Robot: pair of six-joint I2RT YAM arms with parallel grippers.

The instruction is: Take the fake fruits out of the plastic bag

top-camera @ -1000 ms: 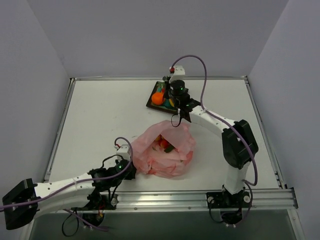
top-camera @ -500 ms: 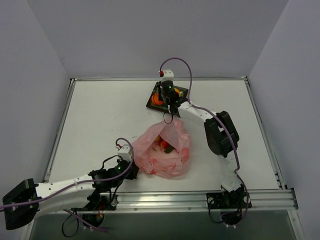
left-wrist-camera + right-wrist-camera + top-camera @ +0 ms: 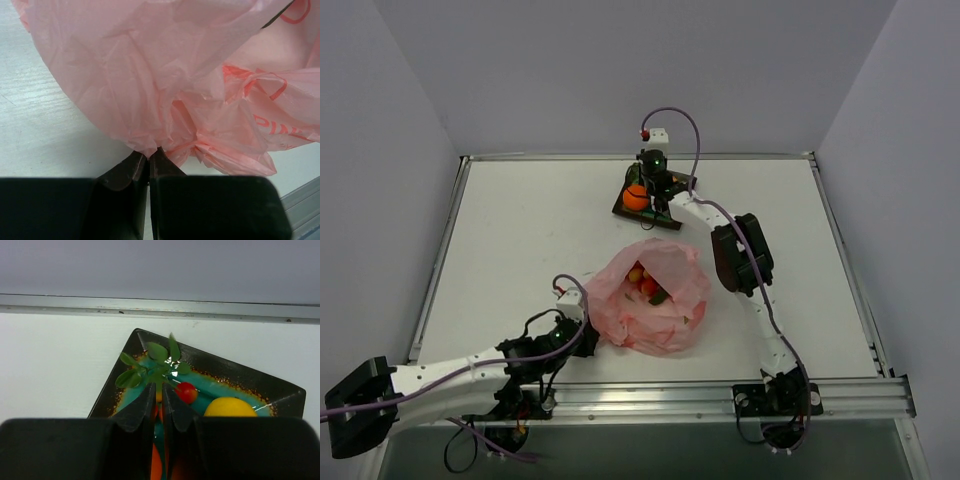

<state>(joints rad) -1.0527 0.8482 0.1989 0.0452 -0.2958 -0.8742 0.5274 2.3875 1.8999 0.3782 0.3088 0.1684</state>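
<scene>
plastic bag [image 3: 150,75], pink and crinkled, pinched by left fingers [image 3: 141,163], right fingers [image 3: 149,398] clamping leafy red fruit [image 3: 186,391]

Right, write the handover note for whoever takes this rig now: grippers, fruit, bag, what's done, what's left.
Left gripper: shut, pinching a fold of the crinkled translucent pink plastic bag, low by the table.
Right gripper: over the square dark-rimmed teal plate at the far edge, fingers almost together, apparently pinching the small red fruit with green leaves.
Done: the oblong yellow mango and the round orange fruit lie on the plate.
Left: the red and orange pieces in the bag's open mouth. Probably release over the plate, then return for them.
</scene>
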